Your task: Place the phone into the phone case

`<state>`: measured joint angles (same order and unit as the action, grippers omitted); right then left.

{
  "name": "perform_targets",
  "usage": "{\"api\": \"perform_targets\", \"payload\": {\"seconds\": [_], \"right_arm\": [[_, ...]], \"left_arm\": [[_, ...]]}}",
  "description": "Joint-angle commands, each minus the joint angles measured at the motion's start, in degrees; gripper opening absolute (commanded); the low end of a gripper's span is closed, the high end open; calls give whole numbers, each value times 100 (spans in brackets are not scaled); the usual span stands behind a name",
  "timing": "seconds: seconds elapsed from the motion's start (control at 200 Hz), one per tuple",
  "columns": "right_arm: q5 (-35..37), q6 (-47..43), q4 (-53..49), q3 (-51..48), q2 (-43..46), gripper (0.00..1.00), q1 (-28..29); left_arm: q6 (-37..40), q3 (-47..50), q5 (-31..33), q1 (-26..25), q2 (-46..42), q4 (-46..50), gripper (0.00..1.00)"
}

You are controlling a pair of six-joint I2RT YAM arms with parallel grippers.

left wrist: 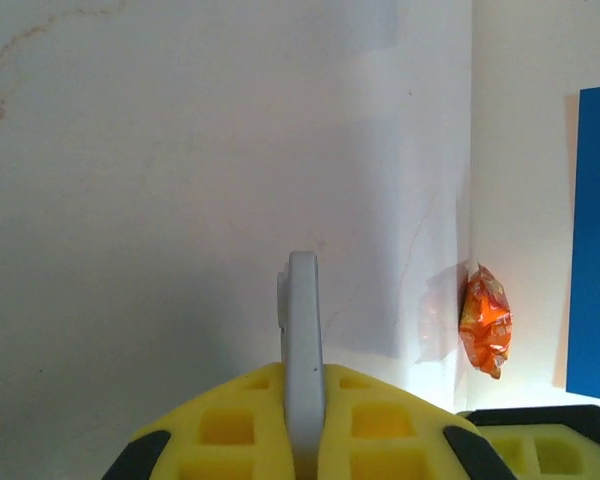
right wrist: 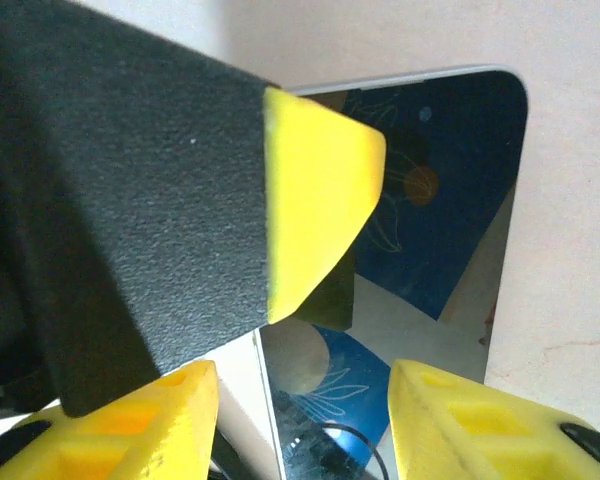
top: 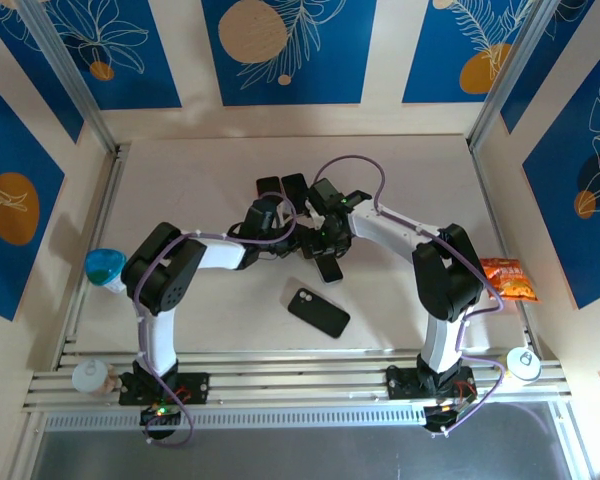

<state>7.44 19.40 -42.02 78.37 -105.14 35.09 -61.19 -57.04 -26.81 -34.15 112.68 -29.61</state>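
One black phone case (top: 318, 312) lies flat and free on the table (top: 180, 190), just on the near side of centre, ready to receive.

Left wrist: the left gripper (left wrist: 303, 385) pinches the phone (left wrist: 303, 330) edge-on, likely to steady it upright.

Right wrist: the right gripper (right wrist: 305, 375) stands spread astride the phone (right wrist: 420, 200), apparently to take hold.

The black phone case (top: 318, 311) lies flat on the table (top: 400, 170), just nearer than the phone (top: 330, 268), orange snack bag (top: 507, 279) at right
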Motion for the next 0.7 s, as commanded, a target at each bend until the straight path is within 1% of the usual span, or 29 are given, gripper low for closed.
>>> {"api": "perform_targets", "payload": {"seconds": [0.0,0.115,0.23,0.325,0.445,0.615,0.695], "right_arm": [[-151,139,21,-164,268,54,-71],[-500,440,274,-665,711,60,-283],[-1244,1112,913,-1492,1354,65,-647],[-1798,1762,1594,-2250,1872,69,-961],[-2558,2647,2822,-3144,2426,77,-1314],[-3024,4055,4912,-4200,2920,83,-1714],[-3116,4478,5807,-4484,2986,84,-1843]], "left_arm": [[-43,35,7,-39,-55,-319,0],[-11,102,150,-31,-259,-381,0],[-81,231,385,-35,-576,-617,0],[-161,332,697,-46,-875,-828,0],[-190,429,1179,-97,-1301,-936,0],[-175,490,2138,-379,-1823,-1098,0],[-229,526,2624,-559,-1983,-1251,0]]}}
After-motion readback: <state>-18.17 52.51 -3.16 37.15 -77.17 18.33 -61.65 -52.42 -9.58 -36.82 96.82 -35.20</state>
